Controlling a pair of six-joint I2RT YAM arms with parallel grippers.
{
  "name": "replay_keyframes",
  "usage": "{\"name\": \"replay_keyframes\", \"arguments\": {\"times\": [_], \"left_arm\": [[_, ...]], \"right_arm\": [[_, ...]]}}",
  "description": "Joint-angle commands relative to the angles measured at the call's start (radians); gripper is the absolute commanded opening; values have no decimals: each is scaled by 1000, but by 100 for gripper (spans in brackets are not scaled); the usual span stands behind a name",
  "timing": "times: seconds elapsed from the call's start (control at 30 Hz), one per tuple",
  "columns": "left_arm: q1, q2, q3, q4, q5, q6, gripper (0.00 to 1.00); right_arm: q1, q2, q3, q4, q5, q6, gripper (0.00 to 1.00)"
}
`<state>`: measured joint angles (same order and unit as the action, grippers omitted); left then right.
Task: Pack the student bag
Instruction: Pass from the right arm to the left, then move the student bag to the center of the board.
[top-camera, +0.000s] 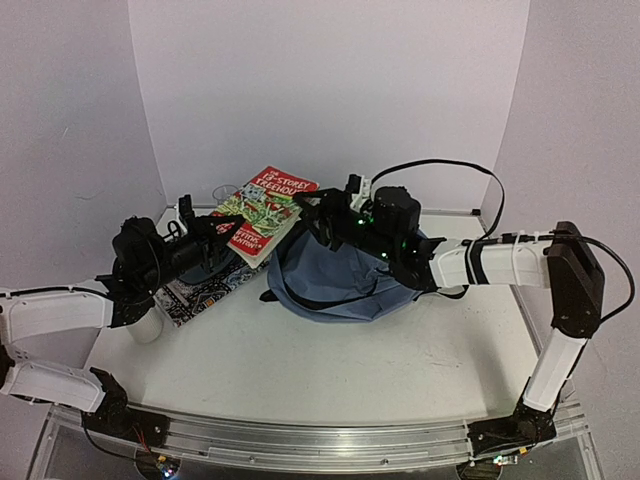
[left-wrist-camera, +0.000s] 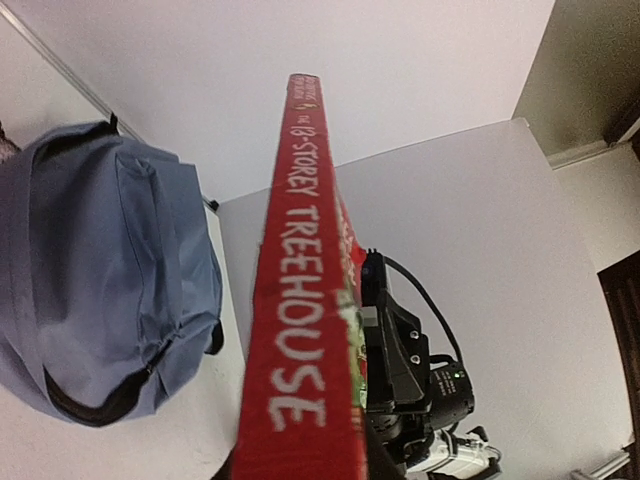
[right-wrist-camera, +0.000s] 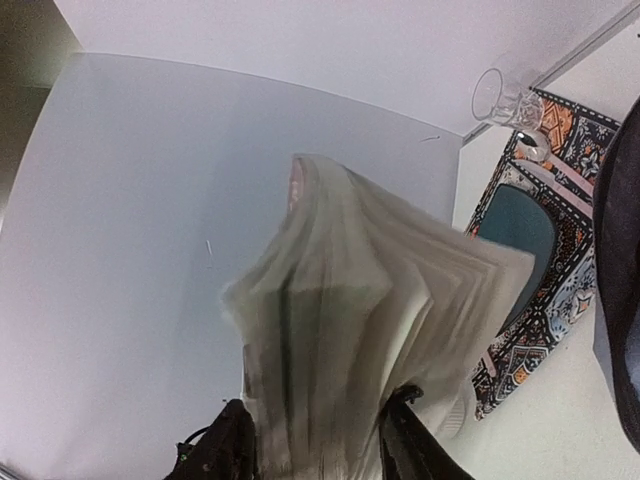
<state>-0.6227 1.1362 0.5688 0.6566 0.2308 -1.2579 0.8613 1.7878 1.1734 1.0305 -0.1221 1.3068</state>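
The bench carried the bag at its middle, slumped on its side just under the right arm. From the left wrist its zip mouth showed only as a narrow dark slit. A patterned placemat lay flat beneath the left arm. The red book hung tilted above the bench between the two tools, up and left of the bag, its lower corner close to the bag's far-left rim.

The left tool sat at the red book's near-left corner. The spine ran straight out from its own camera, so it looked closed on the spine edge. The right tool had its fingers on either side of the page edge, with the pages fanned loose between them. Whether it gripped them could not be told.

The step looked like a pass between tools ahead of loading. Done well, one tool would hold firmly near the spine before the other let go, so that the pages could not splay. The free tool would then best spread the zip mouth, and the red book would go in narrow edge first, in line with the slit. The swing should stay clear of the glass standing just behind.
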Motion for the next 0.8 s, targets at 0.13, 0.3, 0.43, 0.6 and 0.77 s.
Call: {"name": "replay_keyframes", "arguments": {"times": [0.13, 0.3, 0.43, 0.6, 0.77], "left_arm": [[90, -41, 28, 10, -38, 77, 0], [161, -22, 91, -114, -1, 141, 0], [243, 7, 125, -166, 83, 150, 0], [350, 60, 212, -322, 185, 213, 0], [402, 124, 340, -558, 185, 342, 0]], "right_arm": [[-97, -23, -31, -38, -188, -254, 73], [-102, -5, 87, -412, -194, -545, 85], [-101, 20, 127, -570, -162, -702, 89], [-70, 114, 286, -832, -82, -894, 90], [10, 238, 461, -1002, 118, -1047, 90]]}}
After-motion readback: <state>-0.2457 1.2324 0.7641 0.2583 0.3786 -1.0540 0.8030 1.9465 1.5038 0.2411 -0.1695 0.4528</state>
